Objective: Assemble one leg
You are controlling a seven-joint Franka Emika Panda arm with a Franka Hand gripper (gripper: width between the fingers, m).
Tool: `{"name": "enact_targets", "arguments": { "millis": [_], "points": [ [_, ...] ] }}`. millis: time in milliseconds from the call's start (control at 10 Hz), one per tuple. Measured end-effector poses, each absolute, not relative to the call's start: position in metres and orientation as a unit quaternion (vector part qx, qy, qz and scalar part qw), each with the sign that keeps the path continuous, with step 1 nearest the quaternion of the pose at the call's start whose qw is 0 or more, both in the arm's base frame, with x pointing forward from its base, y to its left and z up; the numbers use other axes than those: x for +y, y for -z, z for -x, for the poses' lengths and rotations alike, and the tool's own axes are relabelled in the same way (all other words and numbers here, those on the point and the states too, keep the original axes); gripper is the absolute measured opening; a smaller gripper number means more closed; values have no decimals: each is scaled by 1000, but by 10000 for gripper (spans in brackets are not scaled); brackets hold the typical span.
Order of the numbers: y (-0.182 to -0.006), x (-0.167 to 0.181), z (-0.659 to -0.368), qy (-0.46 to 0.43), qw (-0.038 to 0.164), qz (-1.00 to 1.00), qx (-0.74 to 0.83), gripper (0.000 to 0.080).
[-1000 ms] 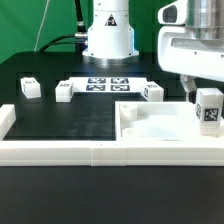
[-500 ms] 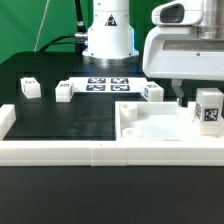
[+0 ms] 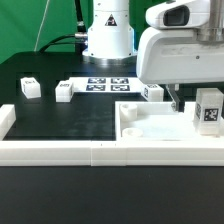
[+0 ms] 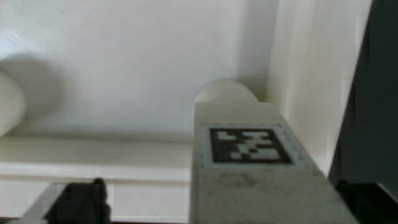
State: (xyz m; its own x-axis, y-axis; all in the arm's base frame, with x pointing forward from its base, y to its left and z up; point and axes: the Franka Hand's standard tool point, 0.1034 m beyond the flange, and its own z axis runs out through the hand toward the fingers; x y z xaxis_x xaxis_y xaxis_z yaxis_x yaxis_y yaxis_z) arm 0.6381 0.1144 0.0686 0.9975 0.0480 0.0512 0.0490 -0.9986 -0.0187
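A leg (image 3: 208, 108), a small white block with a black-and-white tag, stands on the large white body (image 3: 150, 128) at the exterior view's right. My gripper (image 3: 180, 99) hangs low astride this leg, over the body. In the wrist view the leg (image 4: 249, 150) reaches in between my fingers. It lies close to one finger (image 4: 365, 200), and a gap shows to the other finger (image 4: 80, 200). The jaws stand open around it and do not clamp it. Three more legs (image 3: 29, 88) (image 3: 64, 90) (image 3: 153, 92) lie on the black mat.
The marker board (image 3: 108, 83) lies at the back, in front of the arm's base. A white rail (image 3: 90, 150) runs along the front of the mat. The arm's white housing (image 3: 185, 45) fills the upper right of the exterior view.
The arm has moved toward the exterior view's left and now covers more of that view. The tagged leg on the white body has not moved.
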Motion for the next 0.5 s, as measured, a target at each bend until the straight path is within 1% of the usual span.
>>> {"name": "enact_targets", "arguments": {
  "millis": [100,200,300,500],
  "points": [
    [-69,114,-638,25,10,999,-24,499],
    [-69,114,-638,25,10,999,-24,499],
    [-69,114,-638,25,10,999,-24,298],
    [-69,114,-638,25,11,999,-16,290]
  ]
}}
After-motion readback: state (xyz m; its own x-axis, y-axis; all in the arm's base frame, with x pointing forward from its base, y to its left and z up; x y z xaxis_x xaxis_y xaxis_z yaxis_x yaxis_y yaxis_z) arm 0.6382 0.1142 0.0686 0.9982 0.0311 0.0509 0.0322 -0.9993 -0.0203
